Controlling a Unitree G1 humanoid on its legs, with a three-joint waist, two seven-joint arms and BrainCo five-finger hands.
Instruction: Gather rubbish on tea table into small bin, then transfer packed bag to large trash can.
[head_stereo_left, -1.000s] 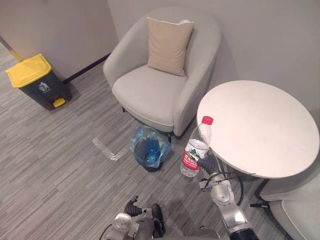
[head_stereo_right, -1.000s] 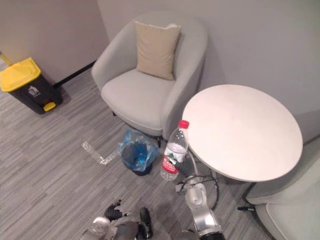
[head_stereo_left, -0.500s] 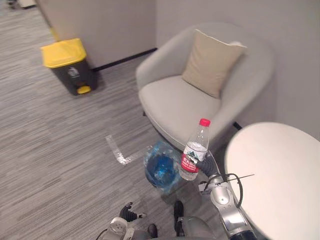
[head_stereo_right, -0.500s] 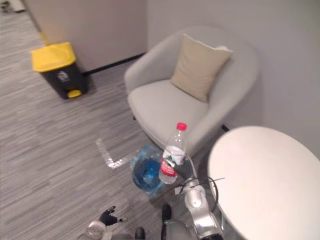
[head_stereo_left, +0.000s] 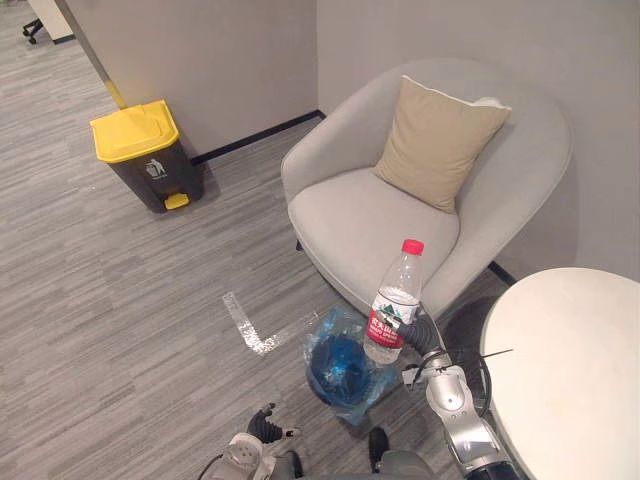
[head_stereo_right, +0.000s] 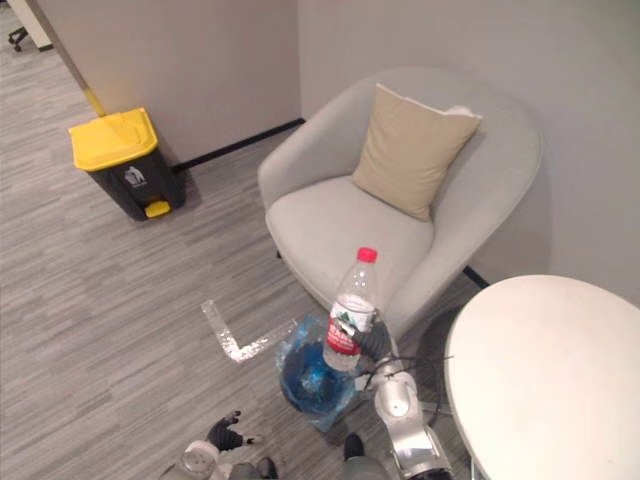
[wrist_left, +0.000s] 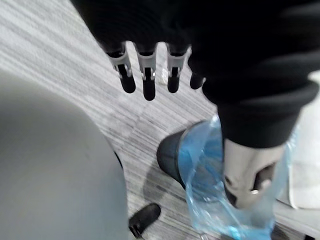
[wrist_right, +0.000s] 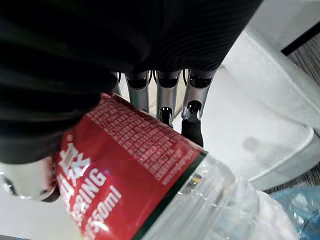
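Note:
My right hand is shut on a clear plastic bottle with a red cap and red label, held upright. In the right wrist view its fingers curl round the bottle's label. The bottle hangs just above the right rim of the small dark bin, which is lined with a blue bag and stands on the floor in front of the armchair. My left hand hangs low near the floor, left of the bin, fingers straight and holding nothing. The large dark trash can with a yellow lid stands by the far wall.
A light grey armchair with a beige pillow stands just behind the bin. The round white tea table is at the right, its visible top bare. An L-shaped tape mark lies on the grey carpet.
The camera has swung left, so the table has slid to the right edge. My right hand has carried the bottle from beside the table to over the small bin's rim.

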